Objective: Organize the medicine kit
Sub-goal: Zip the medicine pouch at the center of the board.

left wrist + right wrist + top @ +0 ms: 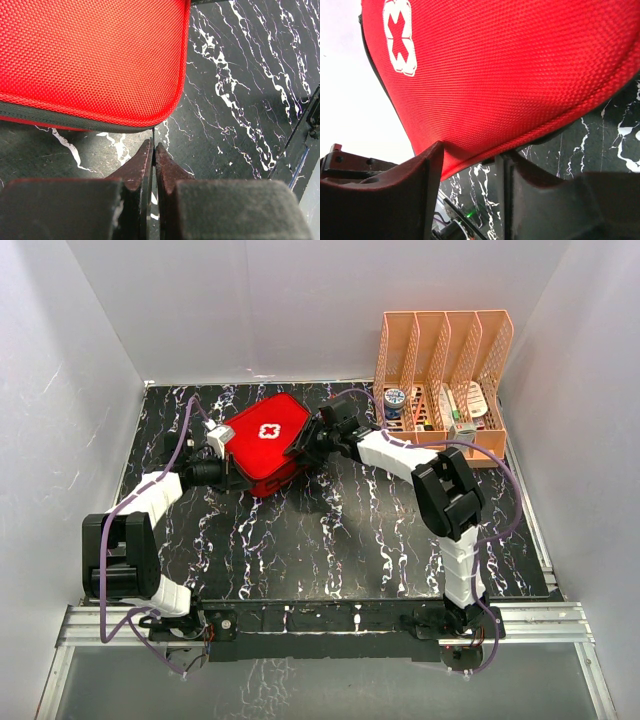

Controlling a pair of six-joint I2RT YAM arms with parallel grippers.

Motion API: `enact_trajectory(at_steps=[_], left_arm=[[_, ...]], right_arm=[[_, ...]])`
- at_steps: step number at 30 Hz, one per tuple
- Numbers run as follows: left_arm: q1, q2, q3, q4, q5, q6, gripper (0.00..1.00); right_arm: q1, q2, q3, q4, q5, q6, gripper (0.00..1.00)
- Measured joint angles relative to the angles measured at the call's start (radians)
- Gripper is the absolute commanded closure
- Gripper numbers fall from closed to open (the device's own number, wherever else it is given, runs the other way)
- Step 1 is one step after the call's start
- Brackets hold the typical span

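The red fabric medicine kit (pixel 265 440) lies zipped at the back left of the table, white cross (pixel 268 432) on its lid. My left gripper (pixel 228 462) is at its left edge. In the left wrist view its fingertips (pixel 152 147) are shut on a thin dark zip pull that runs up to the kit's edge (pixel 90 60). My right gripper (pixel 303 445) is at the kit's right edge. In the right wrist view it (pixel 472 152) is open, both fingertips up against the rim of the red lid (pixel 510 65), with table showing in the gap between them.
An orange-pink plastic file rack (pixel 440 360) stands at the back right with several small medicine items (pixel 460 405) in its base. The black marbled table (pixel 330 530) is walled in white on three sides.
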Motion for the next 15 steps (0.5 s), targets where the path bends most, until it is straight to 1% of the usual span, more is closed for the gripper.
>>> enact_trajectory(at_steps=[1,2,3,6,15], left_arm=[[0.0,0.0,0.0,0.001,-0.001,-0.001,1.0],[0.0,0.0,0.0,0.003,-0.004,-0.003,1.0],[0.0,0.0,0.0,0.006,-0.007,-0.003,1.0],[-0.001,0.0,0.0,0.007,-0.018,-0.006,1.0],[0.003,-0.01,0.0,0.006,-0.048,-0.006,1.0]], right_arm=[[0.0,0.005,0.004,-0.003,-0.002,0.003,0.8],[0.001,0.009,0.007,-0.006,-0.001,0.003,0.98],[0.0,0.015,0.009,-0.01,0.0,0.005,1.0],[-0.002,0.024,0.009,-0.007,0.0,0.043,1.0],[-0.004,0.021,-0.006,0.01,0.003,0.056,1.0]])
